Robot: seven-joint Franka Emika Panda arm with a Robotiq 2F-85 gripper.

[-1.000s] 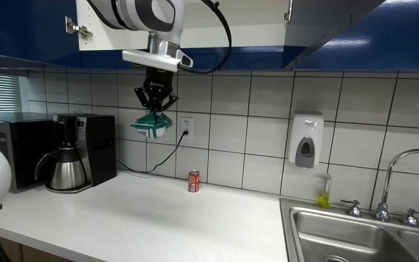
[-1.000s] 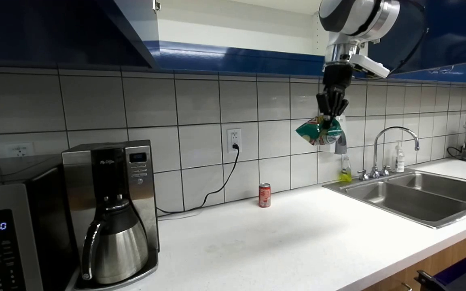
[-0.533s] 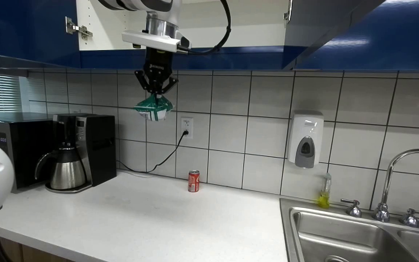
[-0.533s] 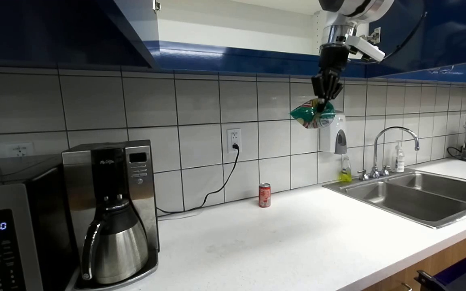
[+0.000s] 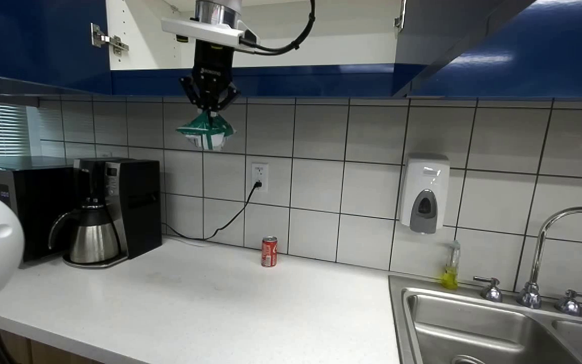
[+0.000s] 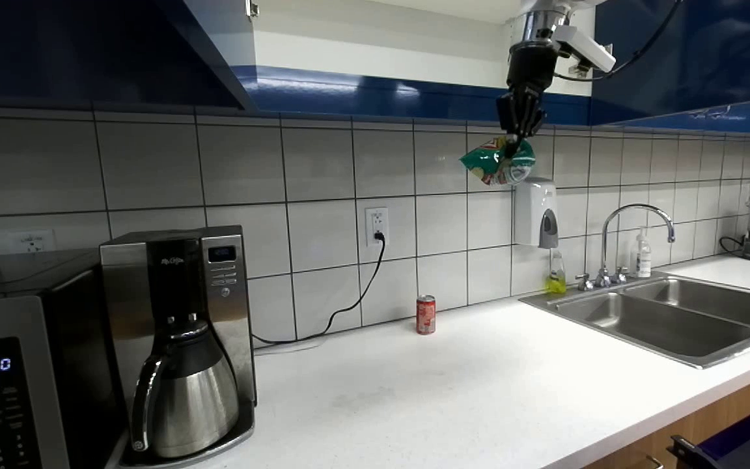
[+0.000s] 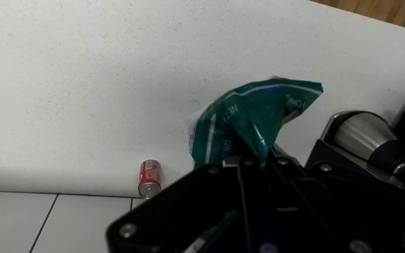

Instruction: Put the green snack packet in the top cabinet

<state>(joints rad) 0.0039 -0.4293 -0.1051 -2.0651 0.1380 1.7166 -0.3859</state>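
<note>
The green snack packet [image 5: 204,132] hangs from my gripper [image 5: 210,115], whose fingers are shut on its pinched middle. In an exterior view, the same packet [image 6: 493,163] is high above the counter, below the bottom edge of the top cabinet. That top cabinet [image 5: 321,43] stands open with its pale interior showing, and my wrist is level with its opening. In the wrist view the packet [image 7: 236,112] fans out beyond the fingertips, and the black linkages cover part of it.
A red can [image 5: 269,252] stands on the counter by the tiled wall. The coffee maker [image 5: 119,202] and microwave [image 6: 36,365] are at one end, the sink [image 6: 674,326] at the other. Blue cabinet doors [image 5: 38,45] hang open on both sides, and a dark blue lip [image 6: 375,94] edges the cabinet floor.
My gripper has risen with the packet in its grip, from well below the cabinet to just under its lower edge. The can and the cabinet doors have stayed put.
</note>
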